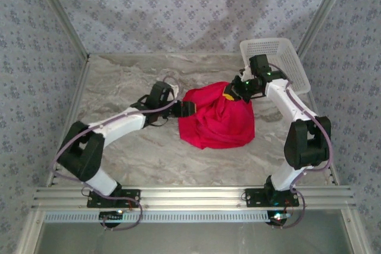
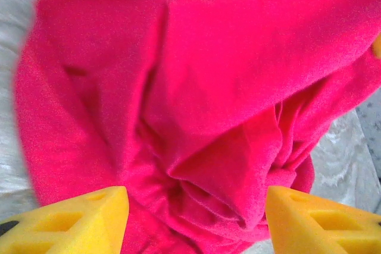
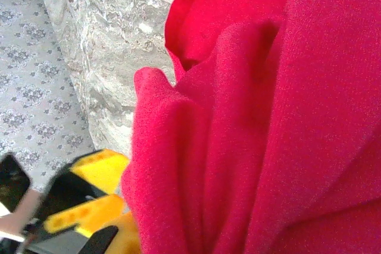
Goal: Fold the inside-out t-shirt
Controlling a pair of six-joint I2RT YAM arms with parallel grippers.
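Observation:
The inside-out t-shirt [image 1: 217, 120] is a bright red crumpled heap in the middle of the marble table [image 1: 125, 147]. Its upper right part rises in a peak to my right gripper [image 1: 231, 93], which is shut on the cloth. In the right wrist view the red t-shirt [image 3: 268, 117] hangs in folds over the jaws, with a yellow pad [image 3: 122, 236] showing at the lower left. My left gripper [image 1: 186, 109] is at the heap's left edge. Its yellow fingers [image 2: 104, 209] stand well apart, the left gripper [image 2: 196, 206] open over bunched t-shirt folds [image 2: 178, 87] without pinching them.
A white mesh basket [image 1: 280, 60] leans at the back right corner, just behind the right arm. Patterned walls close off the back and both sides. An aluminium rail [image 1: 190, 197] with both arm bases runs along the near edge.

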